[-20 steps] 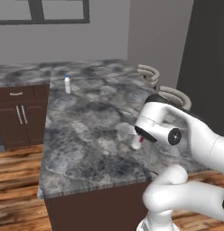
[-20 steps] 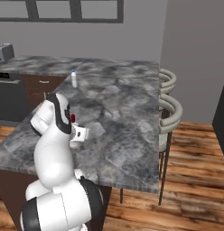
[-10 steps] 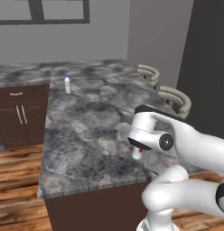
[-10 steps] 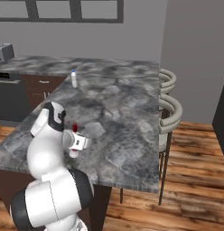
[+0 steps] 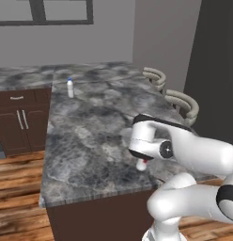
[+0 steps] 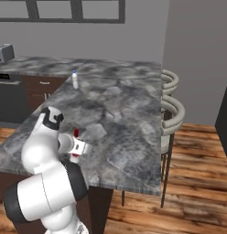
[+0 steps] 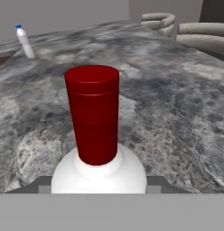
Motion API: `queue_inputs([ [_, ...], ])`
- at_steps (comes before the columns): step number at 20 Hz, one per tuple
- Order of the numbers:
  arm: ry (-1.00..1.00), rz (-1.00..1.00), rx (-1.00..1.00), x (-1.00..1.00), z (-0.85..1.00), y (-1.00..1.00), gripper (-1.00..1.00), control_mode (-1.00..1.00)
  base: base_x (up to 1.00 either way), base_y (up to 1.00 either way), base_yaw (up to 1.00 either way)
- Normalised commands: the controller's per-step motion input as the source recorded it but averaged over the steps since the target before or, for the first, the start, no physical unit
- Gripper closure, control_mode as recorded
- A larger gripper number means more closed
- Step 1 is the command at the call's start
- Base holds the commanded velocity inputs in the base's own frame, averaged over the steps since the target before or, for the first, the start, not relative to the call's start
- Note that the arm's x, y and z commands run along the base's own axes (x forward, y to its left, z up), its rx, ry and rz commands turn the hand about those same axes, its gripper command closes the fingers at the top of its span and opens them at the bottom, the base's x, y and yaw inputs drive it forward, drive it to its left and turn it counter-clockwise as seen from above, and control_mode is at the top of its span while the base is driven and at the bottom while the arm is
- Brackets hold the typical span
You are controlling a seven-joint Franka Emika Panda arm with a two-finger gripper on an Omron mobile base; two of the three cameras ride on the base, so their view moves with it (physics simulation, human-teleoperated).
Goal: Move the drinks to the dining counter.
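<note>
The red-capped bottle point(image 7: 96, 135) is held upright in the hand, over the near part of the tabletop, about midway across. The blue-capped bottle point(image 5: 70, 88) stands upright well apart, near the far corner by the cabinets point(image 5: 17, 120). Two stools point(image 6: 172, 112) line the opposite edge.
</note>
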Motion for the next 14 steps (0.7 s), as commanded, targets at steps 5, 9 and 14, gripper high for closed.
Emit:
queue_inputs([
  [5, 0.00, -0.03, 0.00, 0.00, -0.21, 0.00, 1.00, -1.00, 0.00, 0.00, 0.00],
  [9, 0.00, -0.05, 0.00, 0.00, -0.26, 0.09, 1.00, -1.00, 0.00, 0.00, 0.00],
  [14, 0.00, -0.05, 0.00, 0.00, -0.29, 0.01, 1.00, -1.00, 0.00, 0.00, 0.00],
])
